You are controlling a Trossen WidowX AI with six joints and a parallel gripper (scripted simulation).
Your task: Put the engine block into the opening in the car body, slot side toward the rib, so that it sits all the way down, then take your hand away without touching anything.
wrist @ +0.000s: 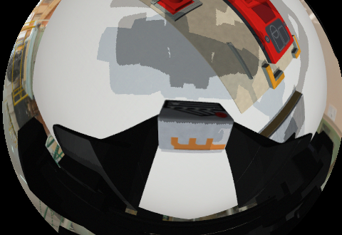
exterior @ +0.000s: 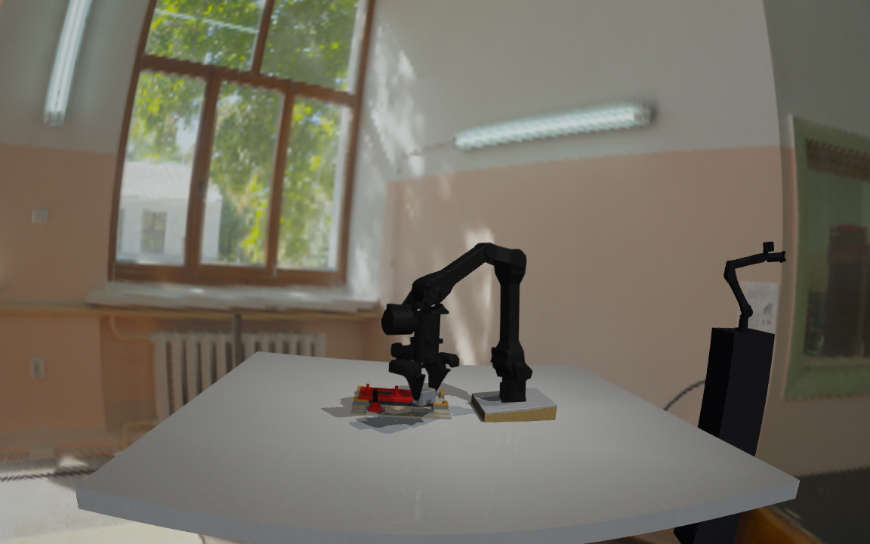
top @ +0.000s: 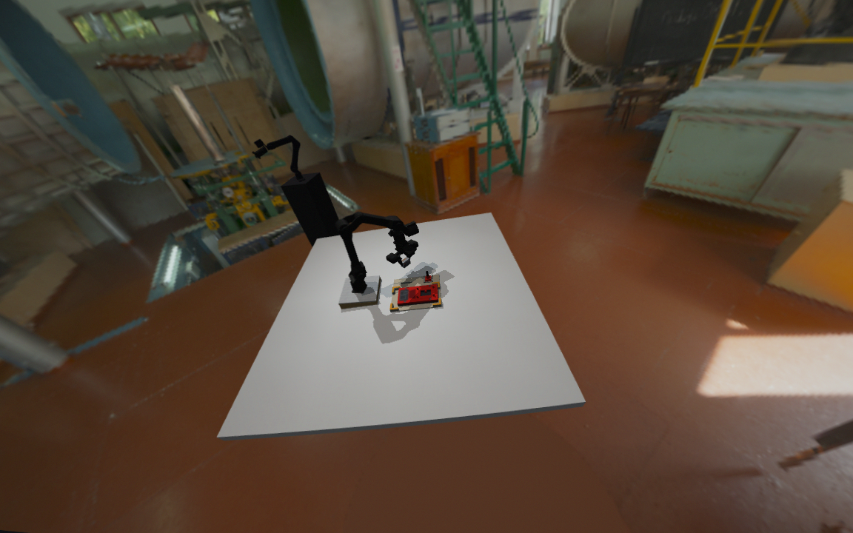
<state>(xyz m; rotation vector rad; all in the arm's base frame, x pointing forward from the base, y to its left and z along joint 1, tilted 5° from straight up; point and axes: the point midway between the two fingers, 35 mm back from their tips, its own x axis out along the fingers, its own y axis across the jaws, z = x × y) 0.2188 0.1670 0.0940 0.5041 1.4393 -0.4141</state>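
Note:
My gripper (top: 402,260) (exterior: 427,393) (wrist: 193,121) is shut on the engine block (wrist: 196,132), a small grey block with a dark top and an orange mark on its side. It holds the block just off the near edge of the tan board (wrist: 214,43). The red car body (top: 418,294) (exterior: 384,394) (wrist: 247,3) lies on that board inside orange corner brackets, its dark openings facing up. I cannot make out the rib. The block is too small to make out in the top and exterior views.
A red stand with a black knob (top: 427,273) (exterior: 374,406) (wrist: 176,0) sits on the far corner of the board. The arm's base plate (top: 360,299) (exterior: 516,408) lies beside the board. A black column carrying a camera arm (top: 310,205) (exterior: 735,378) stands at the table's edge.

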